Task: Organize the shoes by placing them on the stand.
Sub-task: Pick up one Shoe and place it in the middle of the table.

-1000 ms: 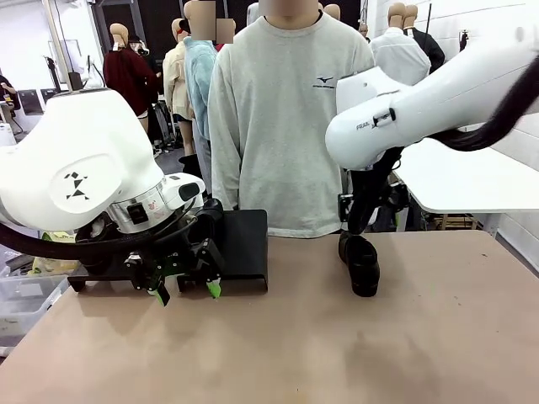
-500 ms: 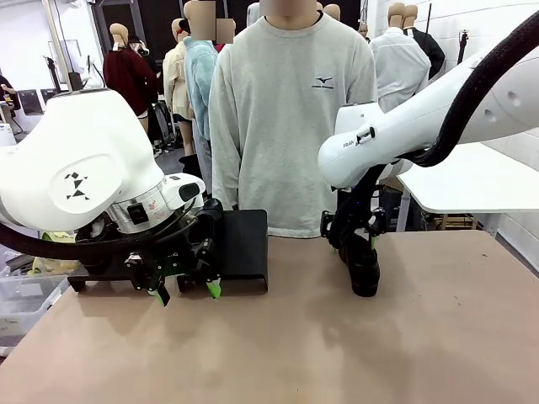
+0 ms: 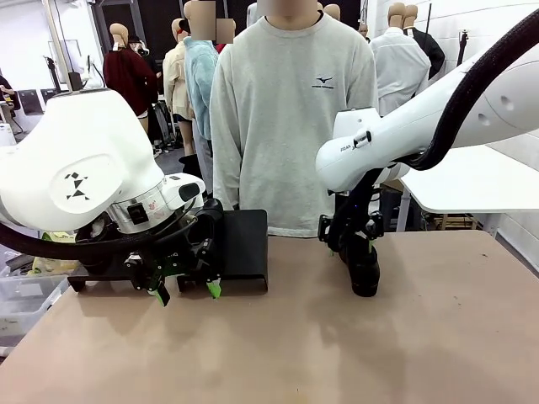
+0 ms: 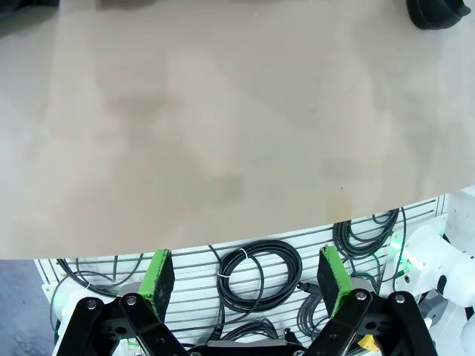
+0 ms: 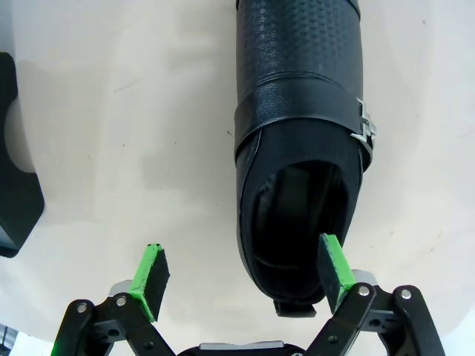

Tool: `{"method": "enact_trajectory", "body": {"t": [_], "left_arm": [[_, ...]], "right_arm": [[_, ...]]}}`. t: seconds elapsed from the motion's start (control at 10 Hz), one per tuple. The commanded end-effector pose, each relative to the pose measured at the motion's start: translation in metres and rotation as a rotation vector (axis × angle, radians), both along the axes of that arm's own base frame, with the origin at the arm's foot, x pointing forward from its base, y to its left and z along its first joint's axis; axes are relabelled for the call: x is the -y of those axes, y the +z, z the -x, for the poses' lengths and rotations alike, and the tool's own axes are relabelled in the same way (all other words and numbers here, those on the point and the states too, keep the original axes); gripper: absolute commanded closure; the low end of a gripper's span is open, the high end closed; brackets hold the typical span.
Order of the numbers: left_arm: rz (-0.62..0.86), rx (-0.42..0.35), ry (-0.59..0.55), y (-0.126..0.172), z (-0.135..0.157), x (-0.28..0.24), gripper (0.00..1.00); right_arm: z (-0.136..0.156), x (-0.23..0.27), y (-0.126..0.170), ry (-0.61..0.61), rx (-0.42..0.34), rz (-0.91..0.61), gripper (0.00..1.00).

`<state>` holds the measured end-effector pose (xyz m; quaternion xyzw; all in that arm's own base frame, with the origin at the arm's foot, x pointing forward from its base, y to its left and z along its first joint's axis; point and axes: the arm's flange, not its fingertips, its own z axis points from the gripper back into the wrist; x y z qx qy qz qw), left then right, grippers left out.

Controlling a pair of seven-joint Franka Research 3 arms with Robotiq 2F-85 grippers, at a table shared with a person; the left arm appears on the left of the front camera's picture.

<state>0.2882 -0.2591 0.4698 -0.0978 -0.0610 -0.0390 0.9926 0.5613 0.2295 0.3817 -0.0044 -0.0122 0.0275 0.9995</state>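
- Right wrist view: a black shoe (image 5: 297,126) is lying flat on the table (image 5: 133,111), with a pebbled, faintly glossy upper, a smooth strap across the instep and a small metal buckle (image 5: 364,126) on one side.
- Its oval opening is facing the camera, the heel end sitting nearest the right end effector (image 5: 245,271).
- That end effector's fingers are standing spread wide, gripping nothing; one green pad (image 5: 332,268) is hovering at the heel rim on the buckle side, the other is sitting over bare table beside the shoe. Whether the pad is touching the shoe, cannot tell.
- Front view: the same shoe (image 3: 364,268) is resting heel toward the robot, near the table's far edge, directly under the right end effector (image 3: 348,244).
- A black, flat-topped stand (image 3: 244,246) is sitting well apart to its left.
- The left end effector (image 3: 185,292) is hanging in front of the stand, green-tipped fingers parted and holding nothing.
- Left wrist view: the left end effector (image 4: 249,278) is looking over smooth, matte tan table (image 4: 223,133); a rounded black heel (image 4: 438,13) is showing at the top corner, far from the pads.
- A person (image 3: 290,118) in a pale grey sweatshirt is standing behind the table.
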Motion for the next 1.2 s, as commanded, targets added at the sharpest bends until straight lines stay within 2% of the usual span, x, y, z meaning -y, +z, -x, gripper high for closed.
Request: {"method": "enact_trajectory", "body": {"t": [0.0, 0.2, 0.5, 0.8, 0.9, 1.1], "left_arm": [[0.008, -0.007, 0.004, 0.000, 0.001, -0.002, 0.00], [0.008, -0.007, 0.004, 0.000, 0.001, -0.002, 0.00], [0.008, -0.007, 0.004, 0.000, 0.001, -0.002, 0.00], [0.008, -0.007, 0.004, 0.000, 0.001, -0.002, 0.00], [0.008, -0.007, 0.004, 0.000, 0.001, -0.002, 0.00], [0.008, -0.007, 0.004, 0.000, 0.001, -0.002, 0.00]], "right_arm": [[0.000, -0.001, 0.000, 0.002, 0.000, -0.001, 0.00], [-0.008, -0.002, -0.002, 0.009, -0.012, -0.038, 0.00], [-0.024, 0.001, -0.023, 0.008, -0.051, -0.042, 0.00], [-0.026, -0.002, -0.032, 0.025, -0.063, -0.046, 0.00], [-0.025, -0.003, -0.033, 0.028, -0.061, -0.026, 0.06], [-0.025, -0.005, -0.032, 0.026, -0.066, -0.011, 0.42]]}}
